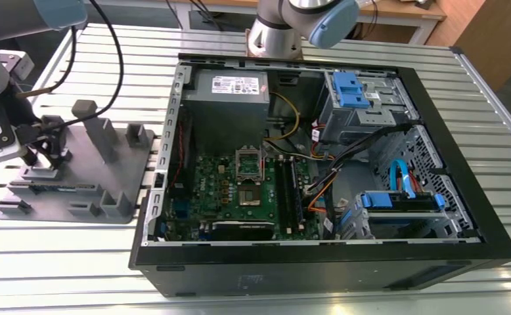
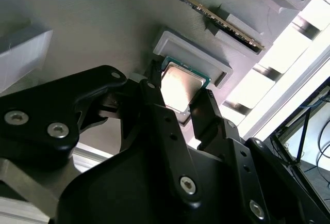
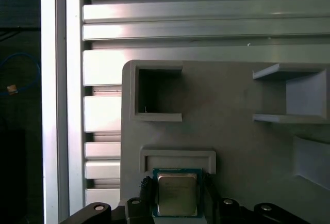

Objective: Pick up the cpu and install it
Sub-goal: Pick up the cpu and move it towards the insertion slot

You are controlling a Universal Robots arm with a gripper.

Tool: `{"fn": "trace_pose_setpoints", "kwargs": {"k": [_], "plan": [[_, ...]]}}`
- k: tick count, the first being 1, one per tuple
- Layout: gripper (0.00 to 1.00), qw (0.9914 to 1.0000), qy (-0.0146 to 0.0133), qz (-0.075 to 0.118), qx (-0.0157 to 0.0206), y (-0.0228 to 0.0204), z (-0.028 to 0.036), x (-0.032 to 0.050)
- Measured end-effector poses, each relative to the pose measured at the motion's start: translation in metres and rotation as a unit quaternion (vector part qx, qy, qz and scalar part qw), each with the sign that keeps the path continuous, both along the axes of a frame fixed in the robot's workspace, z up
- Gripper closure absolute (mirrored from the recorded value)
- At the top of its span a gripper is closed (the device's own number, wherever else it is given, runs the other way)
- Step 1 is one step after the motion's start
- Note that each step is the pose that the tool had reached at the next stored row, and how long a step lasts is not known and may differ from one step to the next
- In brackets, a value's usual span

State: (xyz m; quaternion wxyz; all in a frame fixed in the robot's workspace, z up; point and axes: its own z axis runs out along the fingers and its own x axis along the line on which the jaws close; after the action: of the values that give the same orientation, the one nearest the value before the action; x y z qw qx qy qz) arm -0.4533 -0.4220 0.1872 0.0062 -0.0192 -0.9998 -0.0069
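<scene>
Exterior view: arm down at the exterior view's left, gripper (image 1: pixel 45 161) low over a grey plastic holder (image 1: pixel 124 164) on the slatted metal table (image 1: pixel 63 262). The chip cannot be made out here.

An open computer case (image 1: pixel 326 262) lies on the exterior view's right, apart from the holder. Inside it is a green circuit board (image 1: pixel 221 190) with a metal-framed socket (image 1: pixel 248 164) near its middle.

First wrist view: the cpu (image 3: pixel 177 195) is plain, silver top up with a thin green border. It sits just beside a shallow raised frame (image 3: pixel 178 159) on the holder (image 3: pixel 232 131). The gripper (image 3: pixel 178 181) has one black finger against each of two opposite edges, clamped on the chip. Table slats (image 3: pixel 206 28) run beyond the holder.

Second wrist view: same grip from a slanted angle. The cpu (image 2: pixel 181 82) is caught between the fingertips (image 2: pixel 154 92) of the gripper (image 2: pixel 177 87), overlapping the frame's edge. It cannot be told whether the chip rests on the holder (image 2: pixel 103 28) or is raised off it. A thin circuit strip (image 2: pixel 206 12) stands on edge in slots of the holder past the frame.

The cpu is at the holder, well apart from the socket.
</scene>
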Motion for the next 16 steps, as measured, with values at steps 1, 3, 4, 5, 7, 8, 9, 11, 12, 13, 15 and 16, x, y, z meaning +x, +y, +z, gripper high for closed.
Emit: {"fn": "trace_pose_setpoints", "kwargs": {"k": [1, 3, 4, 5, 7, 8, 9, 11, 12, 13, 15, 16], "plan": [[0.53, 1.00000, 0.0000, 0.000, 0.0000, 0.0000, 0.0013, 0.0000], [0.53, 1.00000, -0.0001, 0.000, 0.0000, 0.0000, 0.0058, 0.0000], [0.53, 1.00000, -0.0001, 0.000, 0.0000, 0.0000, 0.0094, 0.0000], [0.53, 1.00000, -0.0001, 0.000, 0.0000, 0.0000, 0.0112, 0.0000], [0.53, 1.00000, -0.0001, 0.000, 0.0000, 0.0000, 0.0142, 0.0000], [0.53, 1.00000, -0.0001, 0.000, 0.0000, 0.0000, 0.0147, 0.0001], [0.53, 1.00000, -0.0002, 0.000, 0.0001, 0.0000, 0.0146, 0.0001], [0.53, 1.00000, -0.0001, 0.000, 0.0001, 0.0000, 0.0151, 0.0001], [0.53, 1.00000, -0.0001, 0.000, 0.0001, 0.0000, 0.0151, 0.0001], [0.53, 1.00000, -0.0001, 0.000, 0.0002, 0.0000, 0.0152, 0.0000], [0.53, 1.00000, 0.0001, 0.000, 0.0002, 0.0000, 0.0160, 0.0000], [0.53, 1.00000, 0.0000, 0.000, 0.0002, 0.0000, 0.0164, 0.0000]]}}
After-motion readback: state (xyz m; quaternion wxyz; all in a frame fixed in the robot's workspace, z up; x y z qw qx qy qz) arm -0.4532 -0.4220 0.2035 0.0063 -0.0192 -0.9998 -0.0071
